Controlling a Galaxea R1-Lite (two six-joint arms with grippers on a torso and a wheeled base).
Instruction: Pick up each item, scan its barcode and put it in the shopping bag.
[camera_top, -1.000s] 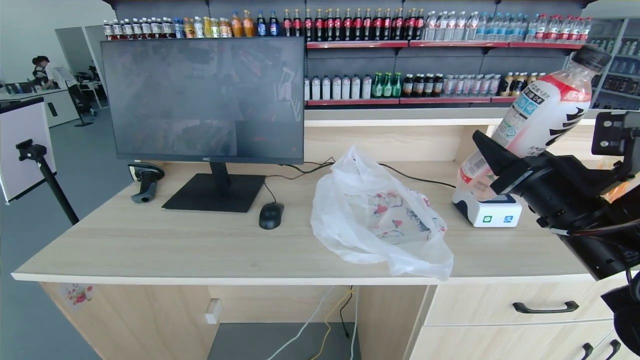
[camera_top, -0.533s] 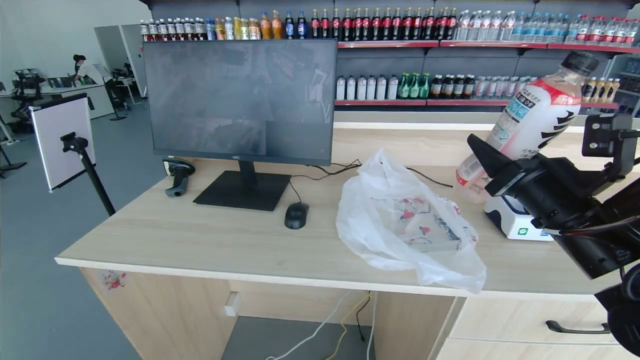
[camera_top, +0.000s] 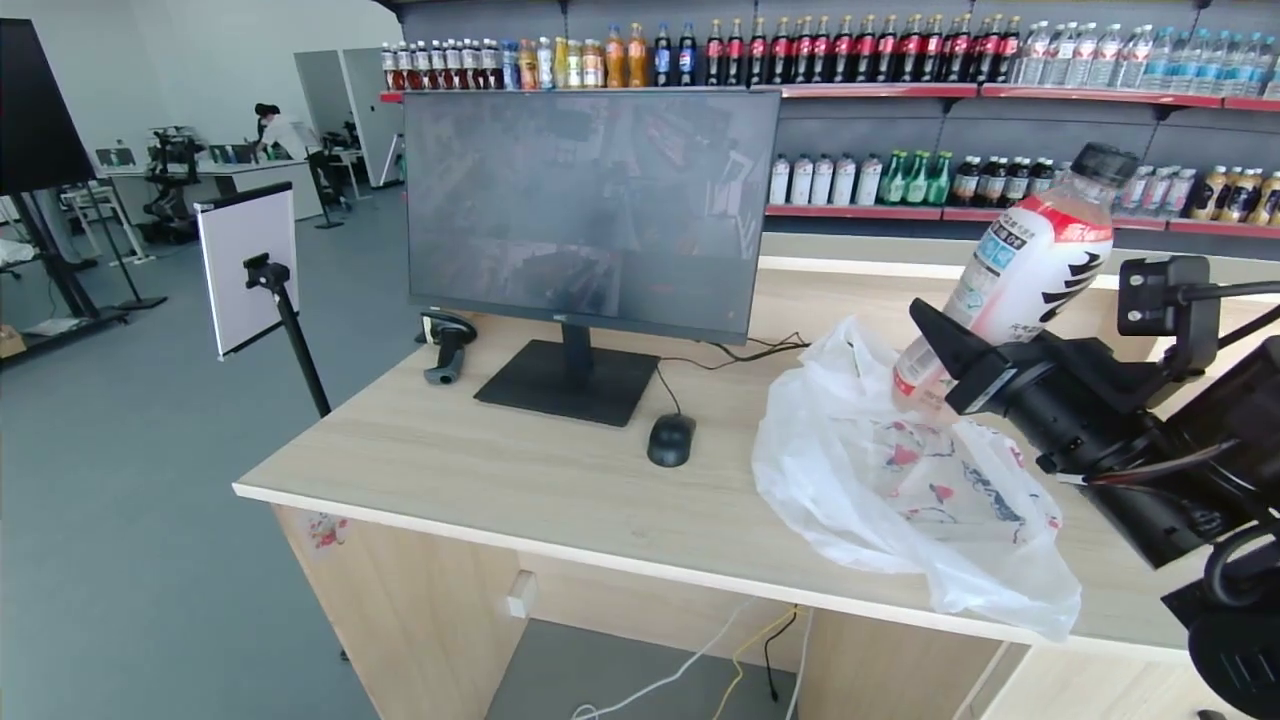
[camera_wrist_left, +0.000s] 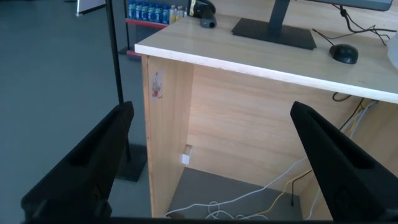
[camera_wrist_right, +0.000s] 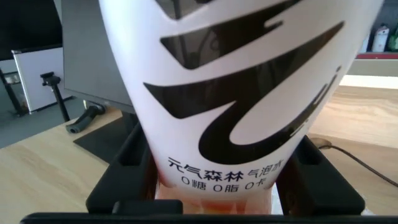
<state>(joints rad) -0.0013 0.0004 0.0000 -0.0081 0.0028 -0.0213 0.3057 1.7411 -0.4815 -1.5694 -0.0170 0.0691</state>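
Note:
A pale pink drink bottle (camera_top: 1020, 270) with a dark cap and a white, red and black label is tilted in the air, cap up and to the right. My right gripper (camera_top: 950, 365) is shut on its lower part. The bottle's base hangs just above the back of the translucent white shopping bag (camera_top: 900, 490), which lies crumpled on the wooden counter (camera_top: 480, 470). In the right wrist view the bottle (camera_wrist_right: 242, 93) stands between the fingers. My left gripper (camera_wrist_left: 211, 112) is open and holds nothing, low in front of the counter's corner.
A monitor (camera_top: 590, 210) on a black stand, a black mouse (camera_top: 671, 440) and a hand-held scanner (camera_top: 445, 345) sit on the counter's left half. Cables run behind the bag. Shelves of bottles (camera_top: 880, 50) line the back wall. A tripod with a white board (camera_top: 270, 290) stands on the floor at left.
The camera has swung, shifting the whole scene to the right. The right gripper has carried the bottle from over the white scanner box to over the bag.

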